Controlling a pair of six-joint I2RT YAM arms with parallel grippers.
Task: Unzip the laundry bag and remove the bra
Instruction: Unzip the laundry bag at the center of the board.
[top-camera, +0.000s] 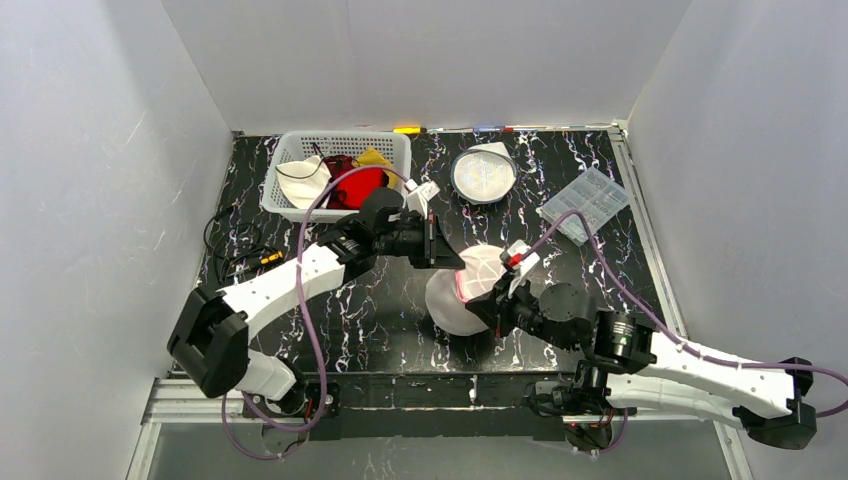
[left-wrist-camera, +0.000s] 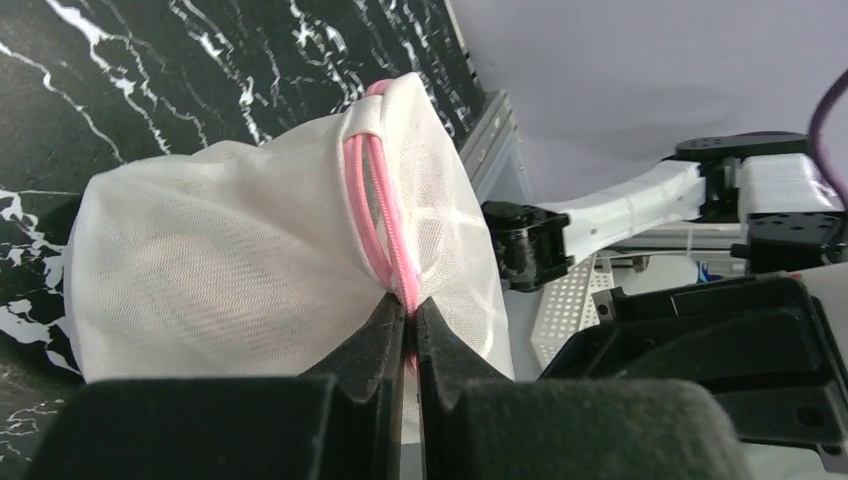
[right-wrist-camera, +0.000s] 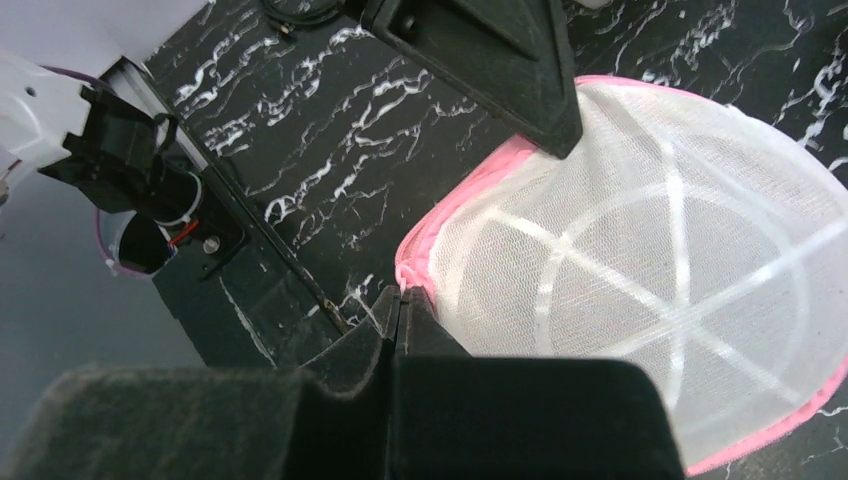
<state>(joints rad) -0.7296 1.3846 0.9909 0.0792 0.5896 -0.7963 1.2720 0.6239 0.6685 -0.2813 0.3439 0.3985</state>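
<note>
A round white mesh laundry bag (top-camera: 468, 288) with a pink zipper rim hangs in my grippers above the table's middle. It fills the left wrist view (left-wrist-camera: 230, 270) and the right wrist view (right-wrist-camera: 660, 290). My left gripper (top-camera: 447, 252) is shut on the pink zipper edge (left-wrist-camera: 385, 225) at the bag's upper left side. My right gripper (top-camera: 497, 297) is shut on the pink rim (right-wrist-camera: 420, 255) at the bag's near right side. The left gripper's fingers (right-wrist-camera: 520, 75) show in the right wrist view, touching the rim. The bra is hidden inside the bag.
A white basket (top-camera: 290, 150) with red, white and yellow garments stands at the back left. A second round mesh bag (top-camera: 483, 172) lies at the back middle. A clear plastic box (top-camera: 585, 203) lies at the back right. Black cables (top-camera: 232, 262) lie at the left.
</note>
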